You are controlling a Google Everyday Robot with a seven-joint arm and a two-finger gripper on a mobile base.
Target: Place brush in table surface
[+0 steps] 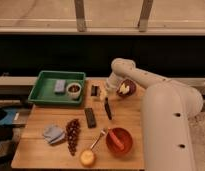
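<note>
Brush [108, 108]: slim and black, standing nearly upright with a slight tilt over the table surface [131, 114], near the middle of the tabletop. Its upper end meets the gripper [103, 95]; its lower end reaches down to, or just above, the wood, and contact cannot be confirmed.

Gripper: positioned at the back centre of the table surface, directly above the brush, at the end of the white arm [141, 77] that reaches in from the right. It is at the top of the brush; whether it has hold of it and the amount of finger opening cannot be determined.

Adjacent items: a flat black block [90, 117] lies on the wood just left of the brush, apart from it. A small dark part of the gripper shows at its left. A dark bowl [125, 88] with pale contents sits just right of the gripper, partly behind the arm.

Front area: a red bowl [119, 140] holding a reddish item stands in front of the brush. A silvery spoon [98, 138] lies just left of that bowl, with an orange fruit [87, 157] by its lower end. A bunch of dark grapes [73, 135] and a blue-grey cloth [54, 134] lie further left.

Rear left: a green tray [44, 94] holds a grey block [59, 86] and a small cup [74, 89].
</note>
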